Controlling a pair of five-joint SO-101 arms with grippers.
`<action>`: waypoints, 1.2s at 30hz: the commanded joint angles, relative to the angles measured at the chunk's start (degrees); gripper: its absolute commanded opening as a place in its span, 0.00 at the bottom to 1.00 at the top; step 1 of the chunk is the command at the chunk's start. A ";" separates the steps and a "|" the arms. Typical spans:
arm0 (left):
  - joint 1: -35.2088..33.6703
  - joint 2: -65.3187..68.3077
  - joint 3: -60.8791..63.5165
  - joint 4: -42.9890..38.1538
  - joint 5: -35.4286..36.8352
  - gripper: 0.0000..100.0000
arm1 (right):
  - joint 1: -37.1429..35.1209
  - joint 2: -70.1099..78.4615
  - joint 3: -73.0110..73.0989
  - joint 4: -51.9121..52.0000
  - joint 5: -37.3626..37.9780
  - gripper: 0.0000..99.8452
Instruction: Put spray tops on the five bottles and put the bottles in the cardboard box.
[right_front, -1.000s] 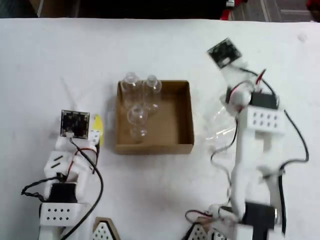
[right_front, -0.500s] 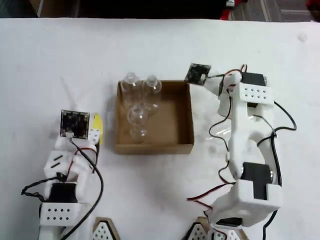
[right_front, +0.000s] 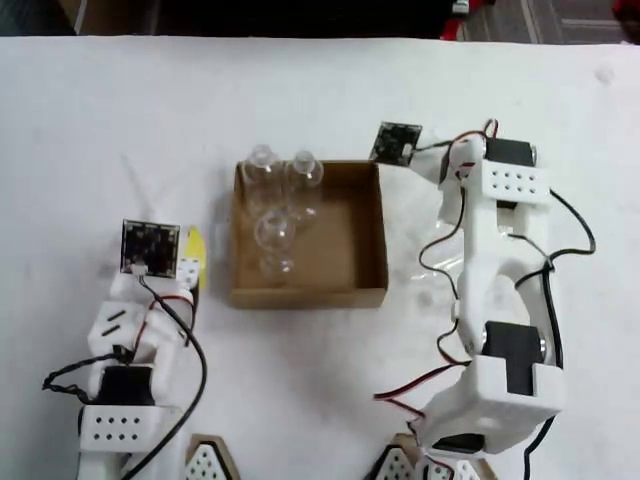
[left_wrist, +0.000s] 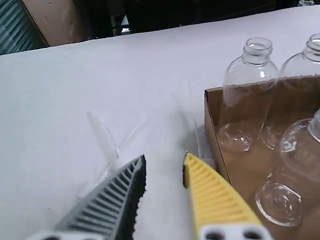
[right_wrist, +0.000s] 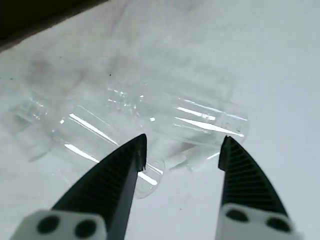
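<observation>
- The brown cardboard box (right_front: 345, 235) stands in the middle of the white tabletop (right_front: 300, 90), between the two arms.
- Inside the box stand three clear plastic bottles (right_front: 275, 240), all upright and all in the half nearer to the left arm. Two are side by side at the far wall, and the third is just in front of them. Their necks are open at the top.
- The left pincer (left_wrist: 164, 165) is released: its grey finger and its yellow finger stand apart, with bare tabletop between them. It grasps nothing. It is near the outer wall of the box.
- Some thin clear plastic pieces (left_wrist: 107, 140) lie on the tabletop beyond the left pincer, apart from the box.
- The right pincer (right_wrist: 183, 145) is released too, its two black fingers spread wide.
- Below it two clear plastic bottles (right_wrist: 200, 120) lie on their sides on the tabletop, close to each other, outside the box on the right arm's side. One of them lies across the gap between the fingers. Whether a finger touches it, I cannot tell.
</observation>
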 joint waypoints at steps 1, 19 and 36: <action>0.75 -0.75 -0.35 -1.58 -0.79 0.12 | 2.68 0.04 -4.48 -2.95 0.26 0.22; 0.75 -0.75 -0.35 -1.41 -0.88 0.12 | 5.14 18.59 -26.02 14.55 5.98 0.22; 0.75 -0.75 -0.35 -1.41 -2.90 0.12 | 3.38 35.74 -41.41 17.01 5.98 0.22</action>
